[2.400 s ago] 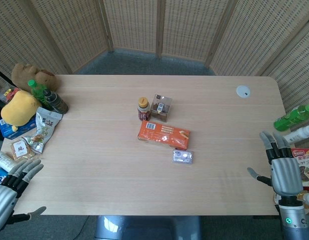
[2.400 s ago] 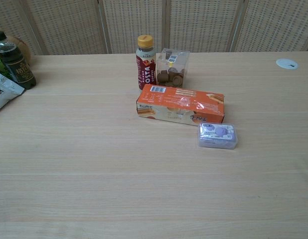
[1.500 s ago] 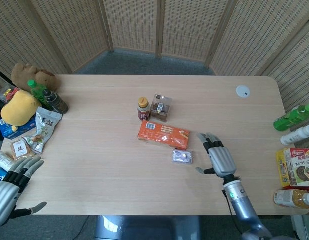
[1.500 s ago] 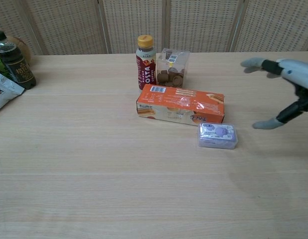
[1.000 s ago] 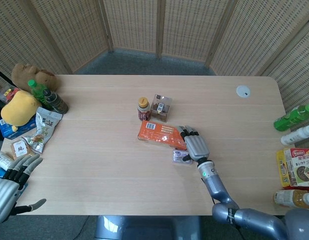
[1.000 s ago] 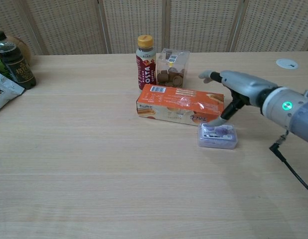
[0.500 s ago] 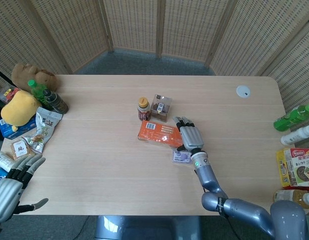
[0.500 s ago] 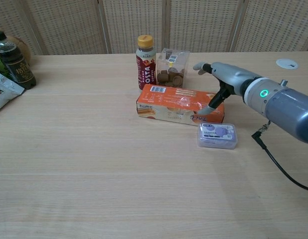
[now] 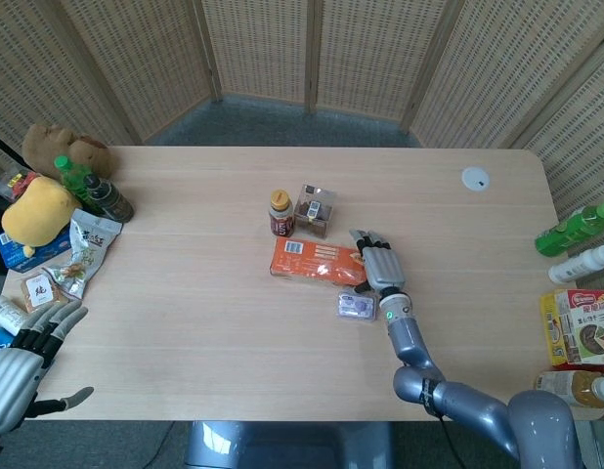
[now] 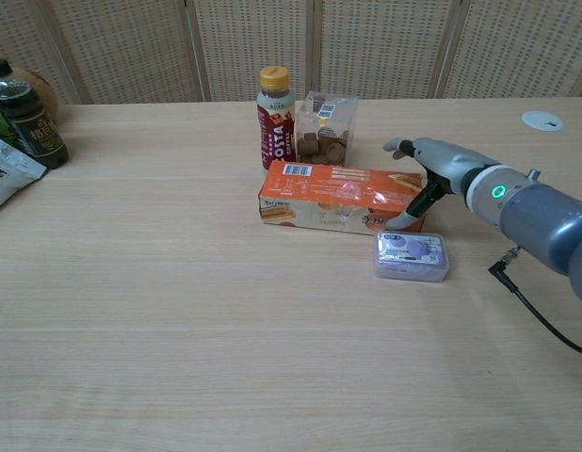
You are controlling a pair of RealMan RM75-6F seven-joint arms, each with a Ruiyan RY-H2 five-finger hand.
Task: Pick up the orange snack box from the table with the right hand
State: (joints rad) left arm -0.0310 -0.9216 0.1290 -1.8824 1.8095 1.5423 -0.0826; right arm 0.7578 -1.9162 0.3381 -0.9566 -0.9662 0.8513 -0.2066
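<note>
The orange snack box (image 9: 317, 261) (image 10: 338, 198) lies flat at the middle of the table. My right hand (image 9: 380, 264) (image 10: 432, 174) is at the box's right end, with its fingers spread over the far top edge. Its thumb (image 10: 406, 217) touches the near side of the box. The box still rests on the table and the hand has not closed around it. My left hand (image 9: 14, 376) hangs open off the table's front left corner, holding nothing.
A small purple case (image 9: 357, 306) (image 10: 412, 256) lies just in front of the box, left of my right wrist. A coffee bottle (image 10: 275, 130) and a clear cube box (image 10: 326, 127) stand right behind the box. Snack bags and plush toys (image 9: 48, 210) crowd the left edge; a green bottle stands at the right.
My right hand came in from the table's right edge to the box's right end. The box turned slightly, so it lies more level. The left hand barely moved.
</note>
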